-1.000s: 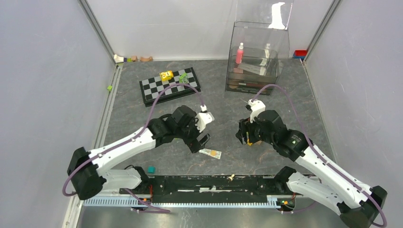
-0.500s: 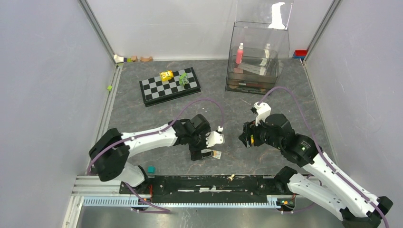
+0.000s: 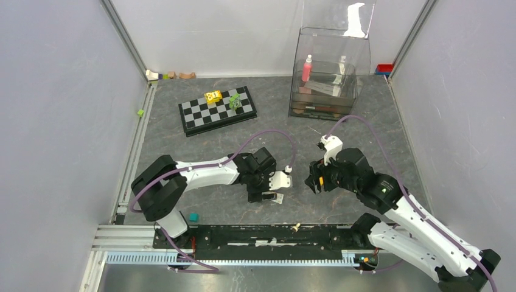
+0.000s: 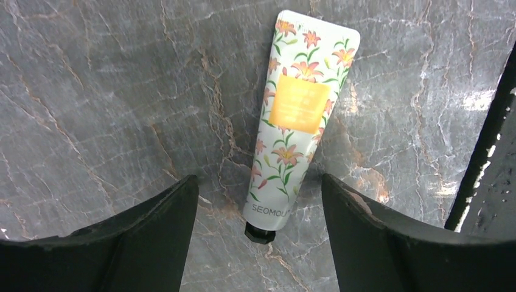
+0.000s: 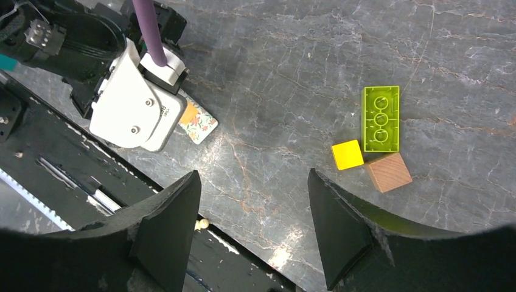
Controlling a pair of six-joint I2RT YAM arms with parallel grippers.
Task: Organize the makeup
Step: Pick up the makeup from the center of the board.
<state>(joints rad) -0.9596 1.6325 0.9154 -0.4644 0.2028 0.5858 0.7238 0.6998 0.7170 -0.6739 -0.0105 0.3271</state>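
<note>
A cream tube [image 4: 296, 115] printed with orange flowers lies flat on the marble table, its black cap [image 4: 260, 233] pointing toward my left wrist camera. My left gripper [image 4: 258, 182] hangs low over the tube's cap end, open, with a gap between the tube and each finger [image 4: 152, 237]. From above, the left gripper [image 3: 268, 196] covers most of the tube [image 3: 278, 198]. My right gripper [image 3: 313, 179] hovers open just to the right with nothing between its fingers [image 5: 170, 225]. A pink bottle [image 3: 306, 68] stands in the clear organizer box [image 3: 328, 61].
A chessboard [image 3: 217, 111] with a yellow block [image 3: 213, 96] and a green block [image 3: 234, 99] lies at the back left. A lime brick [image 5: 381, 118], a yellow block [image 5: 347, 154] and a wooden block [image 5: 389, 172] lie under the right arm. A teal block [image 3: 193, 216] sits by the black front rail [image 3: 255, 234].
My left gripper has swung right and down over the floral tube, and its jaws have narrowed somewhat. The right gripper has shifted slightly nearer.
</note>
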